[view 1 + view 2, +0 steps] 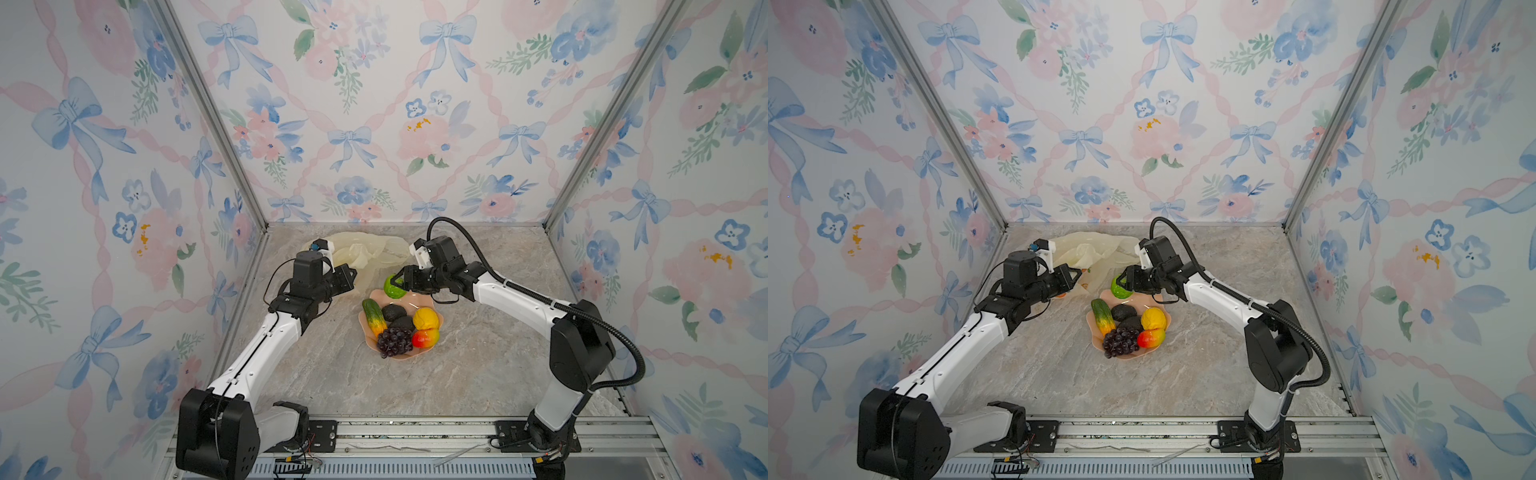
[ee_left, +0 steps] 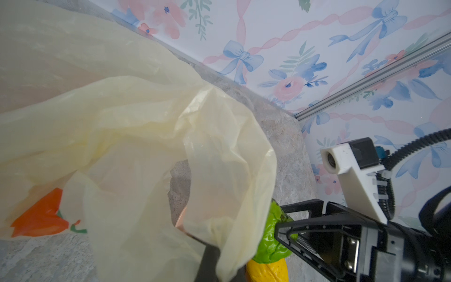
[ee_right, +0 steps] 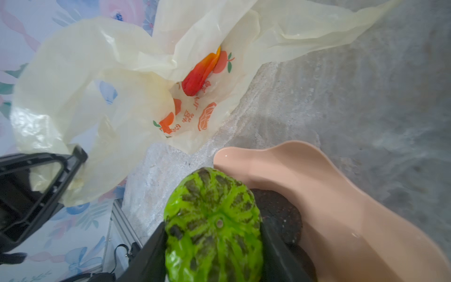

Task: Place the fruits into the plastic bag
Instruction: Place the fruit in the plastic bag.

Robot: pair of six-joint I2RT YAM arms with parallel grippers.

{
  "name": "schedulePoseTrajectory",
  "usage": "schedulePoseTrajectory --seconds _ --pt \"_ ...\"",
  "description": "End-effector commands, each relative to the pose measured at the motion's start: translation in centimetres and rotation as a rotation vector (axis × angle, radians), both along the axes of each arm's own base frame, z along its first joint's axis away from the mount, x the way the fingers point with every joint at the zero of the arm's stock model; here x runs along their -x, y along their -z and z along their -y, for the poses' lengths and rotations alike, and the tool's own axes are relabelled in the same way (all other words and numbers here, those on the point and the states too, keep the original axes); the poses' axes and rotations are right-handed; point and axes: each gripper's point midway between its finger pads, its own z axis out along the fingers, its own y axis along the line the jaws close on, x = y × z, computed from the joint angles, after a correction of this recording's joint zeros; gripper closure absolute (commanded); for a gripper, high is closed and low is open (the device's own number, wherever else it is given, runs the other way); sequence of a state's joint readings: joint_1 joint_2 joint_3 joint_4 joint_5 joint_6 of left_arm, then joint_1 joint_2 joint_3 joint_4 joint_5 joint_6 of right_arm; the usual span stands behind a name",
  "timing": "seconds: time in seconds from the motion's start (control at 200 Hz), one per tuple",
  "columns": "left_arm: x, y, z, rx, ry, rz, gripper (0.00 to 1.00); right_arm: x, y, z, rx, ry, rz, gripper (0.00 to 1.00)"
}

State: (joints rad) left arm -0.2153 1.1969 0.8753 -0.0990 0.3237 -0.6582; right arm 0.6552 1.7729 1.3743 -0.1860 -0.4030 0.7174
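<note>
Right jaws clamped on bumpy green ball (image 3: 213, 227), one on each flank, at far rim of pink bowl (image 3: 329, 195); lifted clear of it. Left jaws shut tight on a fold of plastic bag (image 3: 97, 73), holding that edge up off the worktop (image 1: 415, 382).

Critical relation: bag mouth farther back and to the left of the held ball, near but apart, gaping toward the right arm, with a strip of bare worktop between. Ball slightly oval, long axis judged to run along the jaws. Right arm nearer and loaded; left arm occupied as holder.

Inside bag: one red-orange mango (image 3: 199, 73). In bowl: cucumber (image 1: 373, 318), two avocados (image 1: 392, 312), lemon (image 1: 425, 319), second mango (image 1: 424, 338), grapes (image 1: 394, 341).

Printing on bag: orange fruit pictures, a slice motif, and orange characters seen through the film, not legible. No brand name made out.
</note>
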Motion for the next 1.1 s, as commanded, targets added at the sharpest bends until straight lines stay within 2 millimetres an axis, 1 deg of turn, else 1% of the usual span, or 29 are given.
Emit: schedulePoseTrajectory --seconds 0.0,0.205,0.41,0.68,0.785,1.095 --pt "0.3 -1.6 0.4 0.024 0.02 0.038 1.0 -0.7 -3.1 -2.0 -0.197 0.003 -0.008 0.6" --pt "0.0 -2.3 0.8 0.051 0.03 0.046 1.0 -2.7 -2.3 -3.9 -0.3 0.029 -0.057 0.61" --pt "-0.2 -3.4 1.1 0.086 0.039 0.072 1.0 -4.6 -0.6 -5.3 -0.341 0.056 -0.092 0.63" --pt "-0.2 -3.3 2.0 0.127 0.07 0.05 1.0 -7.1 1.9 -7.6 -0.36 0.078 -0.135 0.63" --pt "-0.2 -3.5 2.3 0.136 0.084 0.049 1.0 -8.0 2.6 -8.6 -0.369 0.083 -0.144 0.63" --pt "-0.4 -3.1 3.4 0.151 0.124 0.022 1.0 -10.0 3.4 -11.4 -0.383 0.077 -0.155 0.63"
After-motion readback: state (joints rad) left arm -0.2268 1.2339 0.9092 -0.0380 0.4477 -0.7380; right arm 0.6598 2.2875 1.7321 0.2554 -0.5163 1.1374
